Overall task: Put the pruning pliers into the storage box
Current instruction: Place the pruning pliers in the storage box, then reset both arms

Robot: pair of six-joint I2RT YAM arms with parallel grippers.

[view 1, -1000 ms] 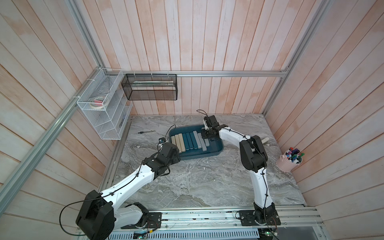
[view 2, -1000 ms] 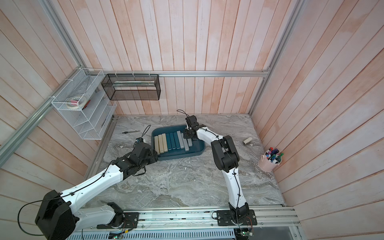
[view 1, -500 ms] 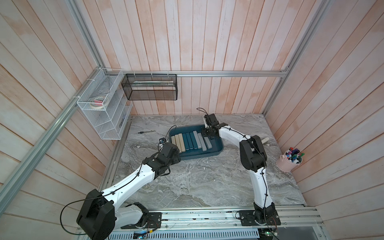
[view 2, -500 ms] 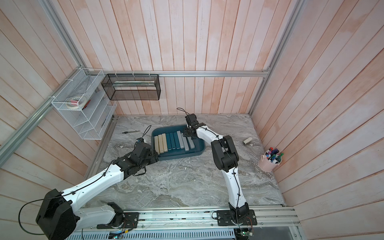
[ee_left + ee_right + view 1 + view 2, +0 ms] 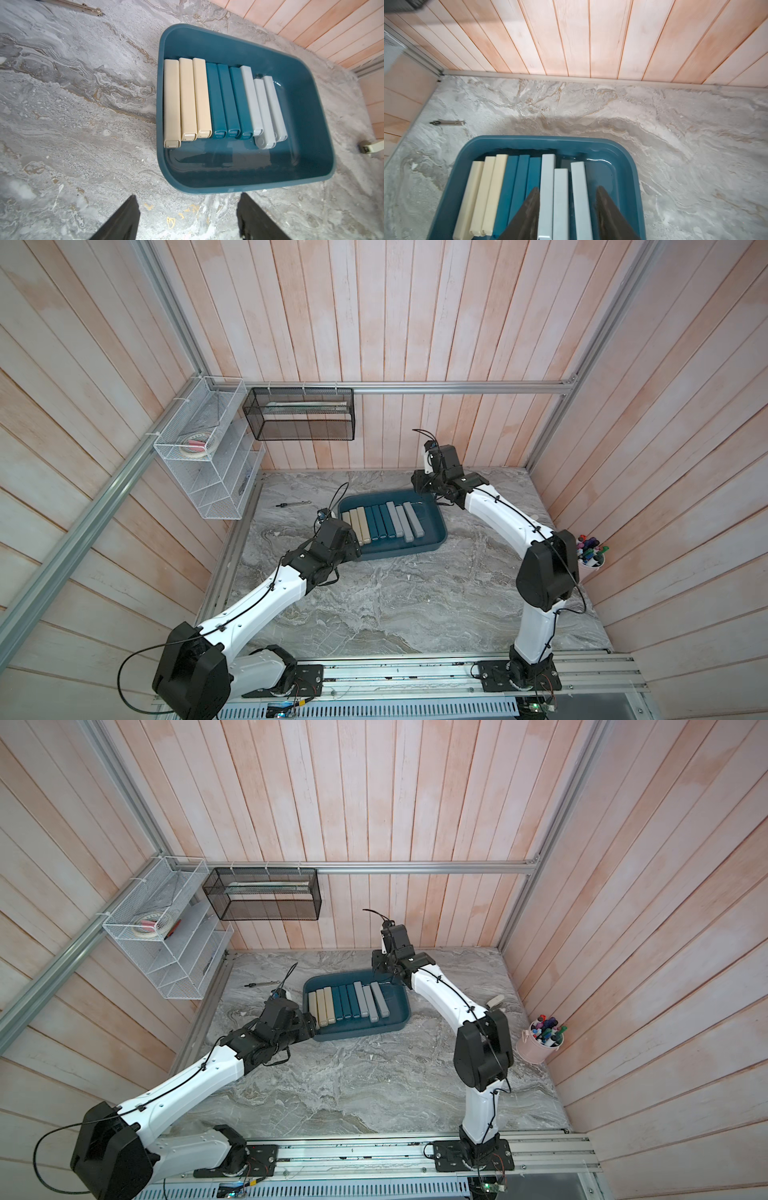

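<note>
Filling the floor of this wood-panelled cell, the grey marbled counter (image 5: 415,593) carries everything. A white wire rack (image 5: 208,472) hangs on the left wall, and a black mesh basket (image 5: 299,418) hangs beside it on the far wall.

The storage box (image 5: 434,526) sits at the far middle of the counter. All nine pruning pliers (image 5: 382,522) lie inside it side by side, running near to far: three beige (image 5: 187,99) on the left, three dark teal (image 5: 224,99) in the middle, three light grey (image 5: 261,108) on the right. The leftmost beige bar is pressed against the box's left wall. The grey ones lie staggered, their ends out of line.

The left end effector (image 5: 188,199) hangs over bare counter just outside the box's near left corner, jaws wide and empty. The right end effector (image 5: 568,190) is over the far right part of the box, jaws partly spread, with grey bars showing in the gap and none gripped that I can see.

A pink cup of markers (image 5: 536,1048) stands at the right edge. A thin silver tool (image 5: 293,504) lies far left of the box, and a small beige piece (image 5: 494,1000) lies off to its right.
</note>
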